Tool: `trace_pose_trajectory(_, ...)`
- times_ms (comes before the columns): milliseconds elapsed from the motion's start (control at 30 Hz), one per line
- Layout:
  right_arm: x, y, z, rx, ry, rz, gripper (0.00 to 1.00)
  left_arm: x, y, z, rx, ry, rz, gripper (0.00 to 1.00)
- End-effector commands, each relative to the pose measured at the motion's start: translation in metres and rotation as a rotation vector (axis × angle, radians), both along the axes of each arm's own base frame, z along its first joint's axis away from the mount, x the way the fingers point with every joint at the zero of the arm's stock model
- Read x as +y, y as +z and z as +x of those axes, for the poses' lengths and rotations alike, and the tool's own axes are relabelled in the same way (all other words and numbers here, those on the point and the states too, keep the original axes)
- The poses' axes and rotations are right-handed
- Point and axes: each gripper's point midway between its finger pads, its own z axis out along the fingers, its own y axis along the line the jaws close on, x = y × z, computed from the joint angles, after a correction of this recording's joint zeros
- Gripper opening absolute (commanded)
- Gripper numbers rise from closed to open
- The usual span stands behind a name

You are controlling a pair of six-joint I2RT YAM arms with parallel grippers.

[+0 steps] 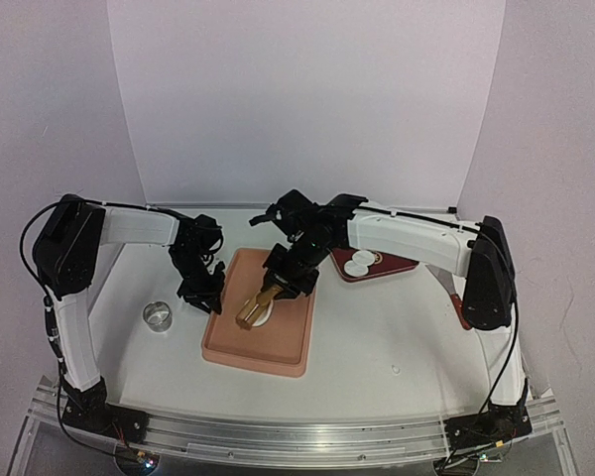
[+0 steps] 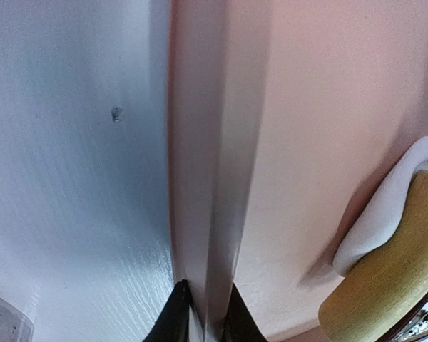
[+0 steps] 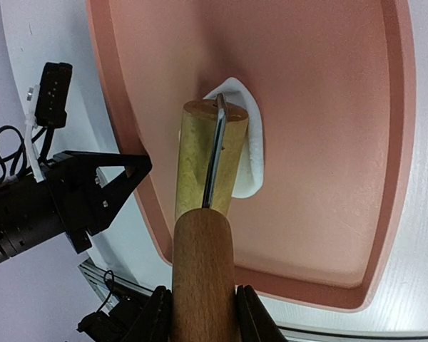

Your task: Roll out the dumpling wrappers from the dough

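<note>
The right pincer [image 3: 203, 313] is clenched on the rolling pin [image 3: 207, 164] by its handle. Just ahead of its tips, the roller presses on the dough [image 3: 251, 142], which bulges out to one side. The left pincer [image 2: 205, 317] grasps the tray [image 2: 207, 178] by its rim. Uneven pressure would likely smear the dough lopsided or drag the tray loose.

White table [image 1: 377, 347], matte top. Directly on it: 1 pink tray [image 1: 268, 352] at centre (long side running away from the arm bases); 1 clear cup left of the tray, not touching it; 1 dark red plate [image 1: 402, 264] near the tray's far right corner.
</note>
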Motion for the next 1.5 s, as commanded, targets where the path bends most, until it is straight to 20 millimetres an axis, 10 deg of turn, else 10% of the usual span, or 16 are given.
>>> trace_pose_trajectory(0, -0.046, -0.059, -0.02, 0.149, -0.096, -0.177, 0.0, 0.01, -0.027, -0.009, 0.031, -0.001, 0.049, 0.1)
trace_pose_trajectory(533, -0.14, -0.181, -0.023, 0.247, 0.078, -0.569, 0.0, 0.013, -0.044, -0.019, 0.093, 0.018, 0.07, 0.0)
trace_pose_trajectory(700, -0.195, -0.228, -0.056, 0.337, 0.216, -0.795, 0.0, 0.01, -0.045, -0.015, 0.102, 0.038, 0.065, 0.0)
trace_pose_trajectory(967, -0.175, -0.244, -0.051, 0.356, 0.267, -0.72, 0.0, 0.009, -0.047, -0.018, 0.112, 0.063, 0.059, 0.0)
trace_pose_trajectory(1333, -0.142, -0.21, -0.02, 0.208, 0.285, -0.598, 0.0, 0.014, -0.047, -0.017, 0.099, 0.073, 0.083, 0.0)
trace_pose_trajectory(1467, -0.044, -0.103, 0.014, -0.016, 0.428, -0.215, 0.0, 0.017, -0.044, -0.019, 0.085, 0.071, 0.085, 0.0)
